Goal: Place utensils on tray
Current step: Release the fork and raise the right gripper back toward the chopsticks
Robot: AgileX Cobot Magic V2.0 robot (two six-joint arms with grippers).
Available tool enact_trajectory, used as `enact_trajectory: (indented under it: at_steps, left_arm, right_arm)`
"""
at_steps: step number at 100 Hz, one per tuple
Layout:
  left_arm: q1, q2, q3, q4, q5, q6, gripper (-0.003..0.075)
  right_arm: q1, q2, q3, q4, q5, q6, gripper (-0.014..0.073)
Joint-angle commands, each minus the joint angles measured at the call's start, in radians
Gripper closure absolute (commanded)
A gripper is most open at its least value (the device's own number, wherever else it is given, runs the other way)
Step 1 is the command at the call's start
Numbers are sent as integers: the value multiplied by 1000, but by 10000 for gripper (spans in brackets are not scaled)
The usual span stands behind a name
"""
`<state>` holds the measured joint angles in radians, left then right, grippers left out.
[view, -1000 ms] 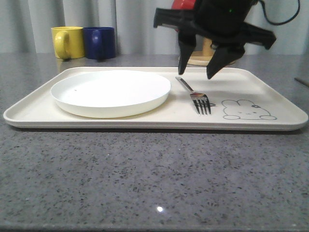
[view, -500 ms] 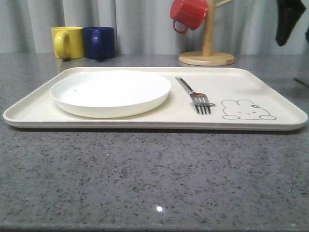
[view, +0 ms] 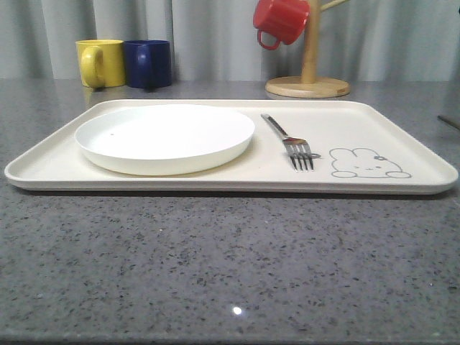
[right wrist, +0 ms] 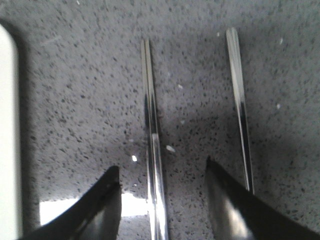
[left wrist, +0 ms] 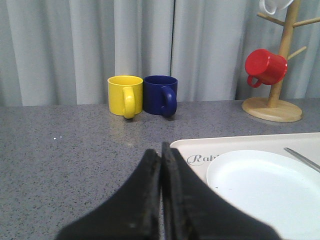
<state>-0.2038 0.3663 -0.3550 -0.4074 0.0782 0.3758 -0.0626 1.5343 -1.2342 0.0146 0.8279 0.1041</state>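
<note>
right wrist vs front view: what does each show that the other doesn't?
Right wrist: open right gripper straddling one of two slim silver metal utensils lying on the counter, the other just outside its fingers.
Front: round white plate, silver metal fork, grey rabbit drawing, yellow mug, blue mug, red mug on the wooden stand.
Both: cream rectangular tray, speckled grey counter.

Plate [view: 164,136] left of fork [view: 291,143] on tray [view: 402,129]; mugs [view: 123,63] behind.
</note>
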Motion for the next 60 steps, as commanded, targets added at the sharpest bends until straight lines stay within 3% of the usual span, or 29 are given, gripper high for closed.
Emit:
enact_trajectory:
  at_steps: [1,60]
  left_arm:
    - [-6,7,-28,-3,-78,1,738]
    - [-6,7,-28,-3,-78,1,738]
  right_arm:
    - [-7,-32,6,11,-67,-22,199]
    - [-7,85,29,25,-94,-27,203]
